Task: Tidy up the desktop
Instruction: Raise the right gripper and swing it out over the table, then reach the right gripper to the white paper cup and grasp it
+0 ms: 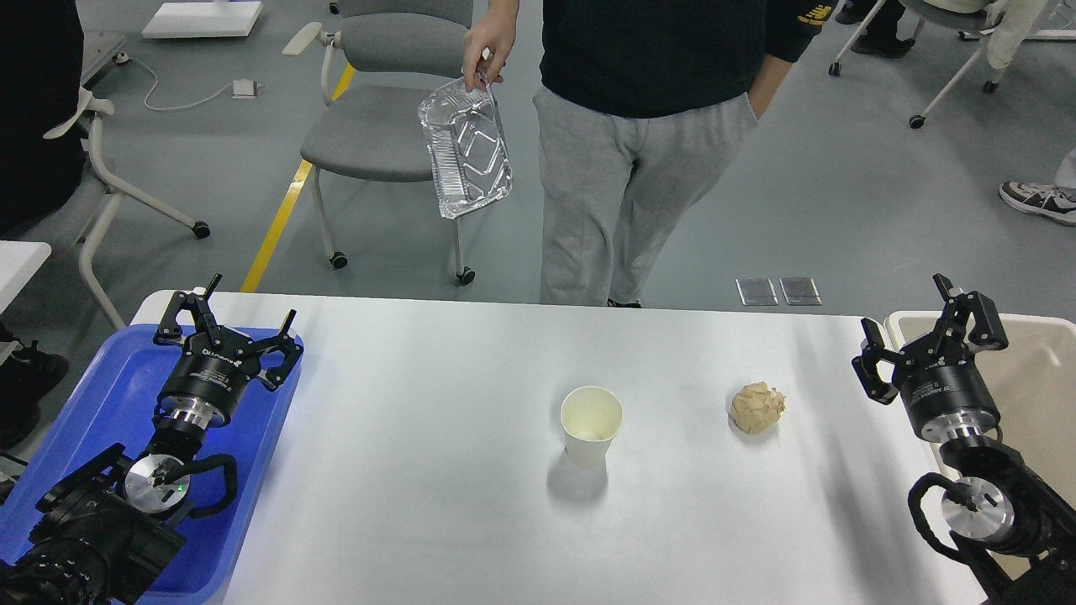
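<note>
The white desktop (pixel 420 504) spans the middle of the head view. On it stands an upright white paper cup (pixel 591 424), empty, and to its right lies a crumpled brown paper ball (pixel 756 407). My left gripper (pixel 229 318) hovers open over the blue tray (pixel 92 403) at the left edge, with nothing between its fingers. My right gripper (pixel 925 323) is open above the edge of the beige bin (pixel 1034 378) on the right, also holding nothing. Both grippers are well apart from the cup and the paper ball.
A person (pixel 647 126) stands just behind the far table edge, holding a foil container (pixel 466 147) in the air. Grey chairs (pixel 378 126) stand on the floor behind.
</note>
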